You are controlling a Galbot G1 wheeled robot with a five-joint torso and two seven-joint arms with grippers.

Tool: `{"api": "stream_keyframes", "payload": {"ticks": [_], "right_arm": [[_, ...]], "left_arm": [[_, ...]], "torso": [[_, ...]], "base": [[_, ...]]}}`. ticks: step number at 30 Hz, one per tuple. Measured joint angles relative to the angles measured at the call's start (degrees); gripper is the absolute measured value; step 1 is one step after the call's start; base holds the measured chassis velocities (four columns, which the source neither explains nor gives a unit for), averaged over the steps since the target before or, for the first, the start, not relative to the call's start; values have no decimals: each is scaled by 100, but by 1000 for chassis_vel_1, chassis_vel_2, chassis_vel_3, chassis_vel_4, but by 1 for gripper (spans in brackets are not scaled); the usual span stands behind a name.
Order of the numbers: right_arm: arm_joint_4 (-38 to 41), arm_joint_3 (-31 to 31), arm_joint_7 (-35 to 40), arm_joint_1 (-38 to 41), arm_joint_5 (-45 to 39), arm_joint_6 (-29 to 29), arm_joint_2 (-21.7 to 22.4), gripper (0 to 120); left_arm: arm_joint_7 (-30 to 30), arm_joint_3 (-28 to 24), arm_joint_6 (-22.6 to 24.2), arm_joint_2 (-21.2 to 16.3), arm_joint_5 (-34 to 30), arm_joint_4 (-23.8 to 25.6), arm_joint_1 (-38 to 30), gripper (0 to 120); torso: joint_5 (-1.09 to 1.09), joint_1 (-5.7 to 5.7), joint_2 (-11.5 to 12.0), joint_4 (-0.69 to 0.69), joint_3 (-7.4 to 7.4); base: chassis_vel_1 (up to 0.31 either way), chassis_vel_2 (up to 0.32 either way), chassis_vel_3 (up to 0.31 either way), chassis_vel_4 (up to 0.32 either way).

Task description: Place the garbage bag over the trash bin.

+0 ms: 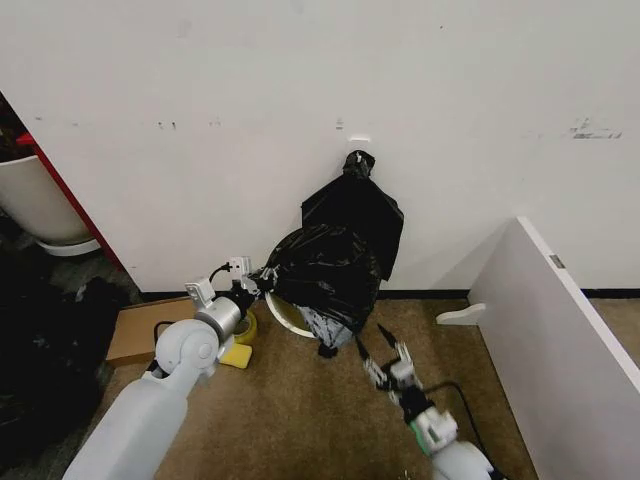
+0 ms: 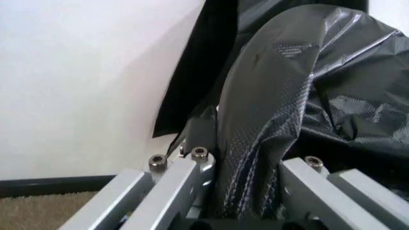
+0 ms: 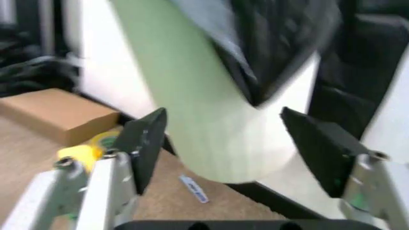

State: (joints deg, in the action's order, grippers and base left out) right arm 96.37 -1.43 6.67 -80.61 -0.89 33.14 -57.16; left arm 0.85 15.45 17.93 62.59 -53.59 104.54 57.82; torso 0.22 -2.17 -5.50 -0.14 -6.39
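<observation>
My left gripper [image 1: 262, 281] is pinched shut on a fold of the bag [image 1: 335, 262], w/ black film bunched between its fingers [image 2: 191, 165] at the bag's wall-side edge, just off the wall [image 1: 200, 100]. The right gripper [image 1: 385, 362] sits on the carpet side of the bin [image 3: 211, 129], fingers [image 3: 143, 139] spread wide w/ nothing between them, pointed at the bin's pale side. Bag's draped over most of the bin, which stands against the wall under a 2nd black bag [image 1: 355, 205] hung by its knot; a yellow tape roll [image 1: 243, 330] and cardboard box [image 1: 140, 325] lie near the bin on my left.
</observation>
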Motion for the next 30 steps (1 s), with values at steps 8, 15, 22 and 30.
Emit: {"api": "stream_keyframes", "payload": {"ticks": [8,15,22,30], "right_arm": [[237,-306,-520,-82,443,615,-28,98],[292,-585,408,27,2028,404,-325,99],[176,-688,639,73,2680,294,-402,73],[37,-828,602,91,3227,392,-429,45]], "left_arm": [[53,-5,6,41,10,-125,13,3],[80,-36,37,85,13,-87,63,3],[96,-41,56,82,-2,-59,62,3],[113,-37,106,48,-41,-22,26,3]], "torso": [[-1,0,0,2,0],[-1,0,1,2,0],[-1,0,1,2,0],[-1,0,1,1,0]], "base": [[0,0,0,0],[0,0,0,0],[0,0,0,0],[0,0,0,0]]}}
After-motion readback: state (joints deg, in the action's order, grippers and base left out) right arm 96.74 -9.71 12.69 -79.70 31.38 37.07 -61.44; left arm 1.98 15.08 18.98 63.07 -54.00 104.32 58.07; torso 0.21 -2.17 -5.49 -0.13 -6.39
